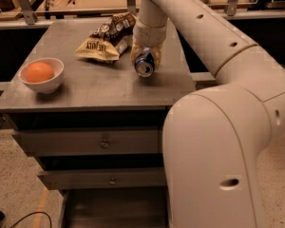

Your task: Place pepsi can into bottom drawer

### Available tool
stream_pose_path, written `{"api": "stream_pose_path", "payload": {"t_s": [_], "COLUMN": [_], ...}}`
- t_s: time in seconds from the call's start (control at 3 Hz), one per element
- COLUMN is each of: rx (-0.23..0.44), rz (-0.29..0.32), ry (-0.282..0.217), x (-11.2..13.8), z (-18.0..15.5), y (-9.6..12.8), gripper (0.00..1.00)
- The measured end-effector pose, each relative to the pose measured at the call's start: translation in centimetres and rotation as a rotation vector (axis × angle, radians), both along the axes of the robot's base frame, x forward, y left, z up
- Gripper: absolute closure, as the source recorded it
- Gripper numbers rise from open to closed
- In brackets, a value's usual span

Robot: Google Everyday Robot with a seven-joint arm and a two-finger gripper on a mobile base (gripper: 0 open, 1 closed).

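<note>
The pepsi can (145, 65) is blue with a silver top and is tilted, its top facing the camera, at the middle right of the grey cabinet top (95, 91). My gripper (146, 57) comes down from above, and its fingers close around the can's sides. The bottom drawer (114, 215) is pulled out at the foot of the cabinet and shows a dark floor. My arm's large white body hides its right part.
A white bowl (42, 75) with an orange sits at the cabinet top's left. A brown-and-yellow snack bag (107, 39) lies just left of the can. Two shallower drawers with round knobs (104, 141) (113, 180) sit shut above the open one. A black cable (19, 220) lies on the floor.
</note>
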State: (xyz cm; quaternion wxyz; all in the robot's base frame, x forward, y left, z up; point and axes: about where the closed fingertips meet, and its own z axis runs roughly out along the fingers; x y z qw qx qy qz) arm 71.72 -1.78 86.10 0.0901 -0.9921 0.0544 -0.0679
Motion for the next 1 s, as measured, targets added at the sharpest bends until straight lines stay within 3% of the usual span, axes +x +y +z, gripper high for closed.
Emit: {"api": "stream_pose_path", "payload": {"t_s": [0.33,0.67,1.0], "rx": [0.119,0.26,0.255], "rz": [-0.052,-0.099,-0.088], "ry": [0.05,0.153,0.213], "x": [-5.8,-12.1,-13.8], "z": [2.9,3.3,1.3], "y": [2.3,5.8,6.9], "gripper": [1.0,1.0,1.0]}}
